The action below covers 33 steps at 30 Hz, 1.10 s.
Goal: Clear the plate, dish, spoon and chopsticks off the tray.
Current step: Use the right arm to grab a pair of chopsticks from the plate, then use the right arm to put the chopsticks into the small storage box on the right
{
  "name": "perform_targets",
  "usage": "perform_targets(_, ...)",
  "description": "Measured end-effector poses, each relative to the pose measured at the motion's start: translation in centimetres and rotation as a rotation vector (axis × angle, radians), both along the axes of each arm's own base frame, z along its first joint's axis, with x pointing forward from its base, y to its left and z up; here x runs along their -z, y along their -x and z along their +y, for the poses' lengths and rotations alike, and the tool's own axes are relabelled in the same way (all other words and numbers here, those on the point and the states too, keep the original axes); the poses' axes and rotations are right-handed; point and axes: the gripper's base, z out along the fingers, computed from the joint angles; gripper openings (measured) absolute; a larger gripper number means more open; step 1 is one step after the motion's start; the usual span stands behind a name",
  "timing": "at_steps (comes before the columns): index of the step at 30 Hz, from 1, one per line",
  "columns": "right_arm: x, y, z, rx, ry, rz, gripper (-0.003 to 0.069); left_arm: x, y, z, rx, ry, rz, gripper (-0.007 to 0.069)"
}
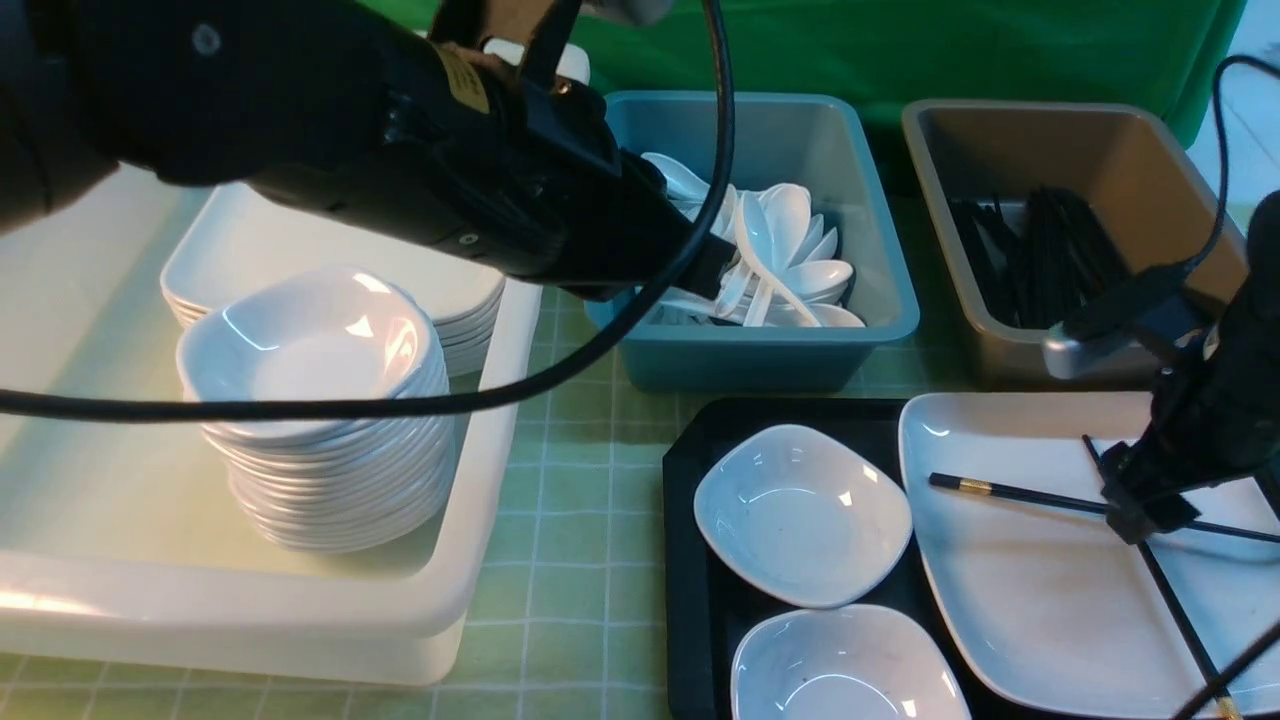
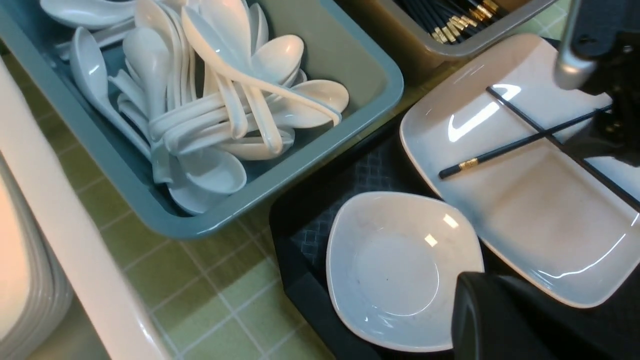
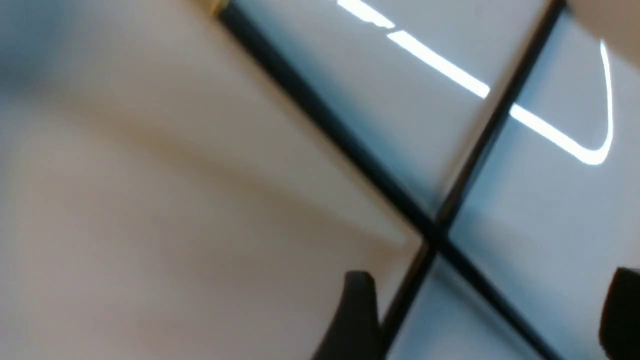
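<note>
The black tray point(image 1: 688, 520) holds two small white dishes, one point(image 1: 800, 515) farther back and one point(image 1: 850, 670) at the front edge. Beside them is the large white plate point(image 1: 1040, 580). Two black chopsticks point(image 1: 1020, 492) lie crossed on the plate. My right gripper point(image 1: 1150, 510) hangs low over the crossing. In the right wrist view it point(image 3: 487, 320) is open, with its fingers on either side of the sticks. My left gripper point(image 1: 715, 270) is shut and empty above the spoon bin. No spoon shows on the tray.
A teal bin point(image 1: 880, 300) behind the tray holds several white spoons point(image 2: 225, 115). A brown bin point(image 1: 1100, 140) at the back right holds black chopsticks. A white crate point(image 1: 480, 560) on the left holds a stack of dishes point(image 1: 320, 400) and a stack of plates point(image 1: 250, 250).
</note>
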Motion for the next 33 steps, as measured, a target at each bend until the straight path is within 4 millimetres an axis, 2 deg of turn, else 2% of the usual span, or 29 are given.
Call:
perform_targets(5, 2.3, -0.8, 0.1, 0.014, -0.005, 0.021, 0.0538, 0.0, 0.0, 0.0, 0.001, -0.002, 0.003, -0.0018)
perform_targets(8, 2.7, -1.0, 0.2, 0.022, -0.005, 0.033, 0.0519, 0.0, 0.0, 0.0, 0.001, -0.002, 0.003, -0.0018)
perform_targets(9, 2.8, -1.1, 0.2, 0.030, -0.009, 0.035, 0.0494, 0.0, 0.0, 0.0, 0.001, -0.002, 0.003, -0.0018)
perform_targets(10, 2.8, -1.0, 0.2, 0.041, -0.014, 0.040, 0.0423, 0.0, 0.0, 0.0, 0.001, -0.001, 0.003, -0.0018)
perform_targets(11, 2.8, -1.0, 0.2, 0.045, -0.015, 0.041, 0.0393, 0.0, 0.0, 0.0, 0.001, 0.000, 0.004, -0.0018)
perform_targets(12, 2.9, -1.0, 0.3, 0.049, -0.017, 0.044, 0.0281, 0.0, 0.0, 0.0, 0.001, 0.001, 0.005, -0.0018)
perform_targets(13, 2.9, -1.0, 0.3, 0.051, -0.017, 0.046, 0.0239, 0.0, 0.0, 0.0, 0.001, 0.003, 0.007, -0.0018)
perform_targets(14, 2.9, -0.9, 0.3, 0.060, -0.022, 0.055, 0.0120, 0.0, 0.1, 0.0, 0.000, 0.008, 0.009, -0.0018)
perform_targets(16, 2.7, -0.9, 0.4, 0.072, -0.034, 0.069, 0.0043, 0.0, 0.1, -0.1, 0.002, 0.021, 0.016, -0.0018)
perform_targets(21, 1.3, -0.3, 1.2, 0.083, -0.118, 0.131, 0.0029, 0.3, 0.2, -0.6, 0.049, 0.002, 0.011, -0.0018)
perform_targets(28, -2.8, 1.3, 2.2, 0.037, -0.256, 0.095, 0.0029, 3.0, 0.7, -3.4, 0.188, -0.091, 0.078, -0.0018)
perform_targets(33, -3.4, 2.1, 2.3, 0.012, -0.268, 0.153, 0.0029, 4.6, 0.2, -4.4, 0.197, -0.093, 0.137, -0.0018)
